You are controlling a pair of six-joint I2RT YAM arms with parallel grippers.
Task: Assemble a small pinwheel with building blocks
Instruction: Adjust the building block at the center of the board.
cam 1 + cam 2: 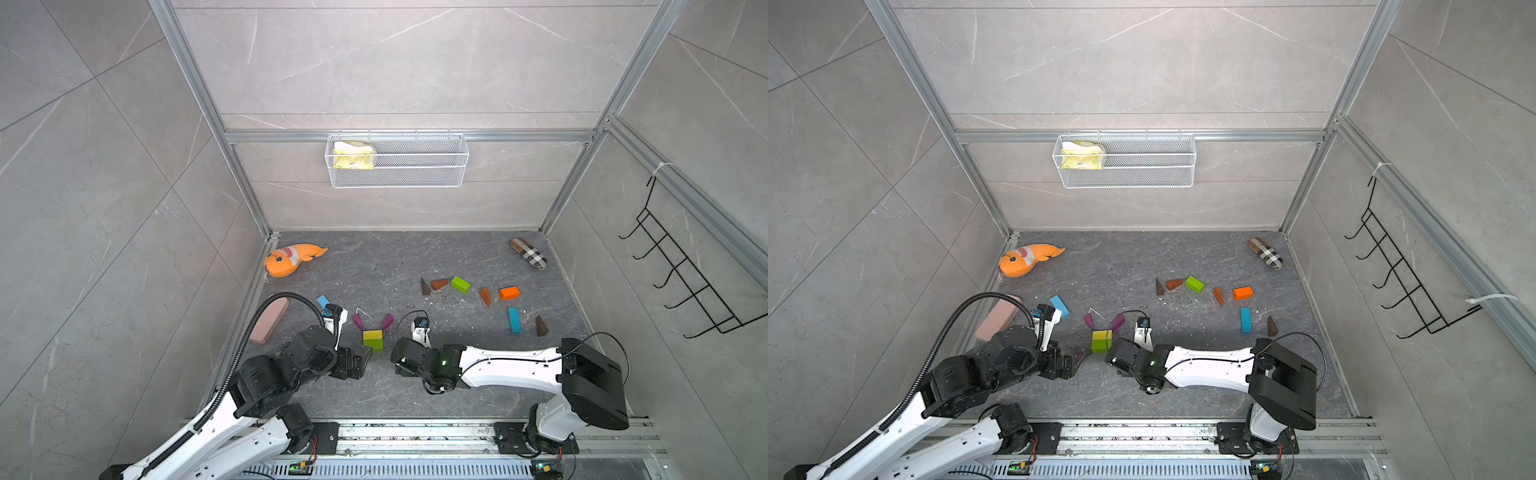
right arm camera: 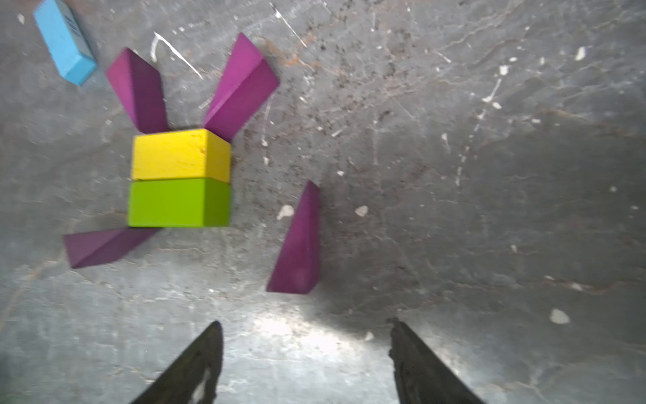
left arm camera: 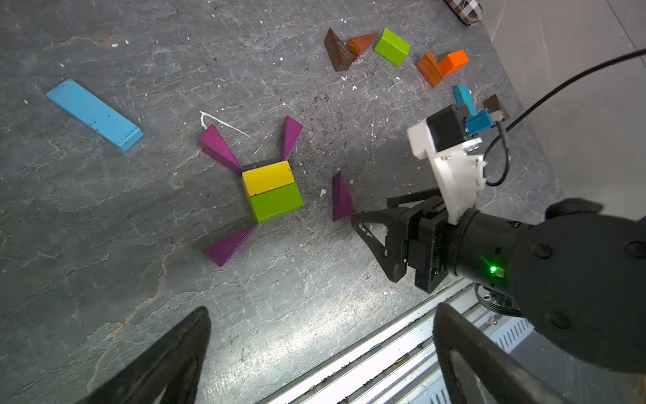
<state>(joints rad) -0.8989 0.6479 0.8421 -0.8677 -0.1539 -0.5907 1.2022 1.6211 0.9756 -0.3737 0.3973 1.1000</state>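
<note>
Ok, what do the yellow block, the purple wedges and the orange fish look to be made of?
Yellow block: probably painted wood, matte, small scuff near one edge. Purple wedges: same matte paint and crisp hard edges, likely wood, though plastic is possible. Orange fish: soft plush fabric, rounded stuffed shape.

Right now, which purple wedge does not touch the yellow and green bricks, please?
The purple wedge nearest the right gripper, standing apart; the other three touch the bricks.

Your left arm point(image 1: 266, 374) reaches in from the near left, its left gripper point(image 3: 323, 309) spread wide and empty; your right arm point(image 1: 511, 365) stretches across low, its right gripper point(image 2: 306, 321) parted, empty, tips facing the left one
</note>
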